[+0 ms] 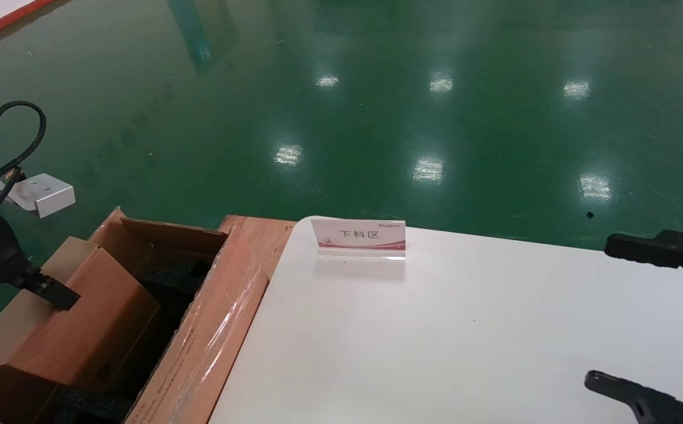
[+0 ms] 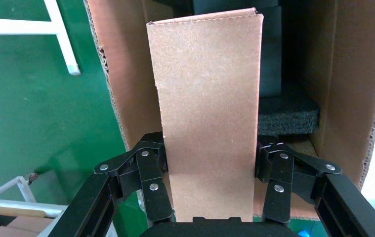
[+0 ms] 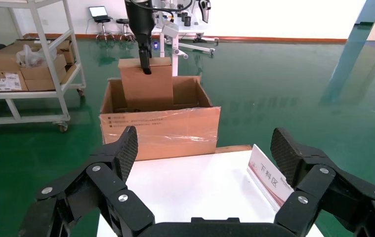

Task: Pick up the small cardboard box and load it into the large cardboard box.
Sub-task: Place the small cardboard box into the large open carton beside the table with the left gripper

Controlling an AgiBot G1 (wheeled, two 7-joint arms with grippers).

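The left gripper (image 2: 210, 185) is clamped on the small box (image 1: 79, 312), its fingers (image 2: 150, 182) pressing both long edges. The small box stands on edge partly inside the large box (image 1: 212, 330), above the black foam (image 2: 286, 116). The large box sits against the white table's (image 1: 465, 341) edge. The right gripper (image 3: 205, 163) hovers over the table, fingers spread wide, near the sign (image 1: 358, 237).
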